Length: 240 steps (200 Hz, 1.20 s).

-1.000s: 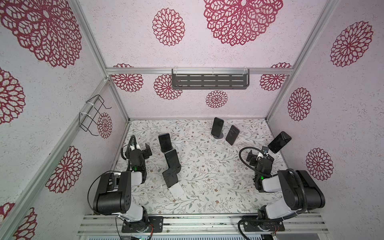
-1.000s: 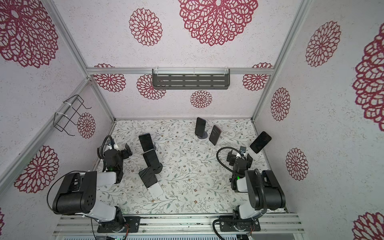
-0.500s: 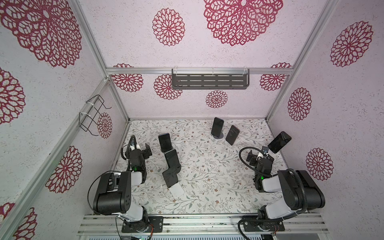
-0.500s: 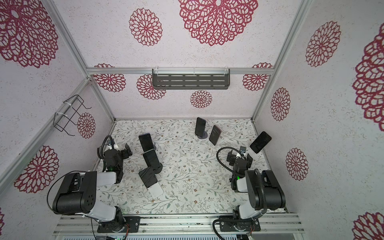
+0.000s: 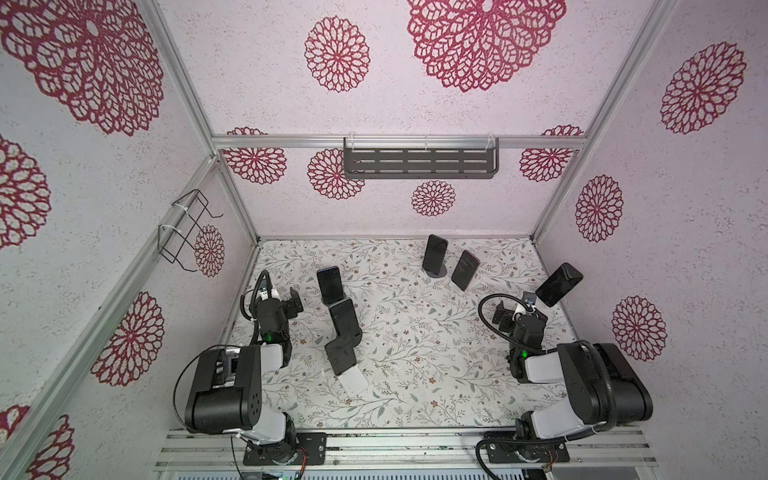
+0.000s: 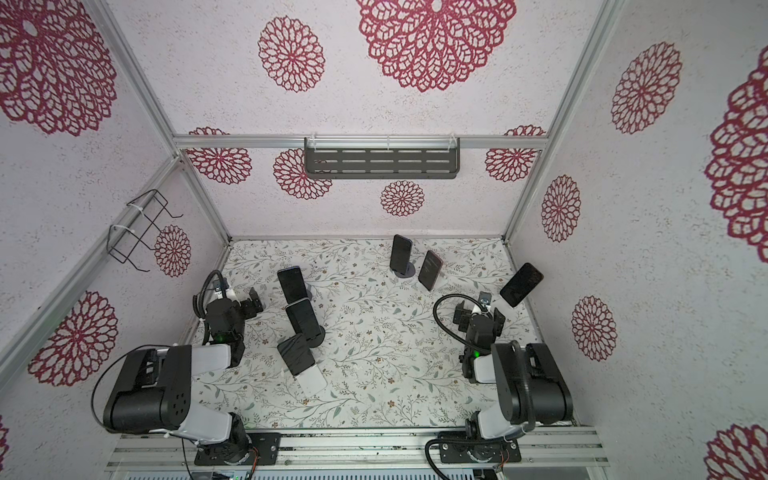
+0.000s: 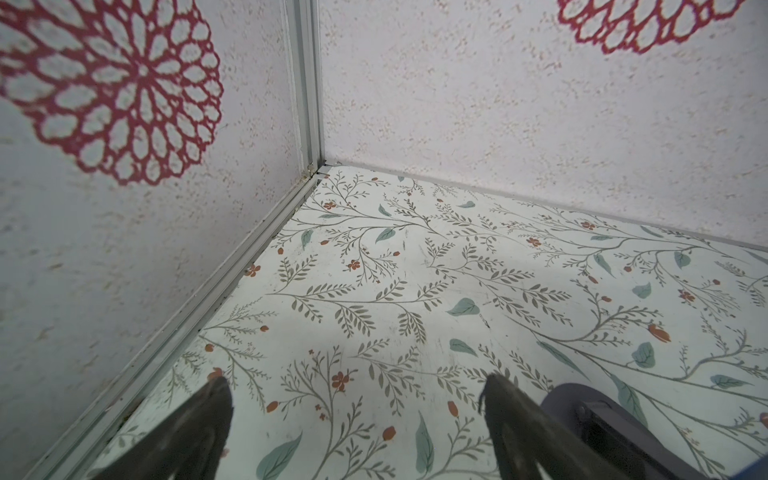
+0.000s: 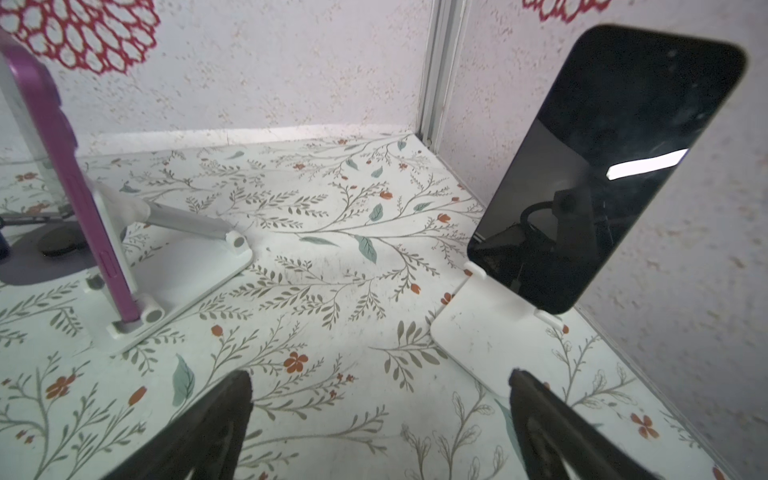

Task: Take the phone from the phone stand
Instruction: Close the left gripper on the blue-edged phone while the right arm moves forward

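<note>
Open and empty at left gripper [image 7: 353,380] and right gripper [image 8: 380,374]. Might tip stand [image 8: 478,336] by bumping phone [image 8: 602,166] too hard.

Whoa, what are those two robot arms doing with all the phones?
Nothing is being held yet. The left fingers are open over the flowery tabletop. The right fingers are open too, pointing toward a black phone leaning on its white stand by the wall. It has not been lifted off.
</note>
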Each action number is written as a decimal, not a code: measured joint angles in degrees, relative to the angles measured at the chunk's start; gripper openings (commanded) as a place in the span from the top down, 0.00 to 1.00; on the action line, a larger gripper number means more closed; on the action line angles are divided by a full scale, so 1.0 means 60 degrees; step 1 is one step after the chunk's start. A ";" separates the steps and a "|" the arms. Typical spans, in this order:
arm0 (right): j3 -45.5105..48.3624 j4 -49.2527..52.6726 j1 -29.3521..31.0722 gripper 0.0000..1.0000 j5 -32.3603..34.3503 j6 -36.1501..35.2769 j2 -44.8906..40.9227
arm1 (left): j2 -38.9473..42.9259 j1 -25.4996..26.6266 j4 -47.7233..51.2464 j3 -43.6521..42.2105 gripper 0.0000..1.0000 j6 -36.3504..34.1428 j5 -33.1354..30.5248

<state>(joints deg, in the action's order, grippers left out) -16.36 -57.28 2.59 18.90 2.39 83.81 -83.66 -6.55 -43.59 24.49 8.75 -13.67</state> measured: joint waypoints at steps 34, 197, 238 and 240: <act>-0.1996 0.3595 0.0146 0.01 -0.0117 0.0193 -0.2218 | 0.3297 0.0004 0.2623 0.0499 0.02 0.0248 -0.0255; -0.5180 1.4498 0.1810 0.01 -0.3803 0.1395 -0.3344 | -0.1038 0.1767 1.4320 1.0287 0.03 -0.1632 0.3158; -0.5184 1.4899 0.1847 0.01 -0.3952 0.1355 -0.3344 | -0.1847 0.1945 1.4506 1.0429 0.05 -0.2681 0.3920; -0.5184 1.4914 0.1847 0.01 -0.3952 0.1355 -0.3344 | -0.1894 0.1938 1.4539 1.0459 0.05 -0.2732 0.3938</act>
<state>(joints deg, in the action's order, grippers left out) -47.46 32.21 13.67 -4.82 10.52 63.75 -95.02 5.08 43.64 87.24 -7.64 9.96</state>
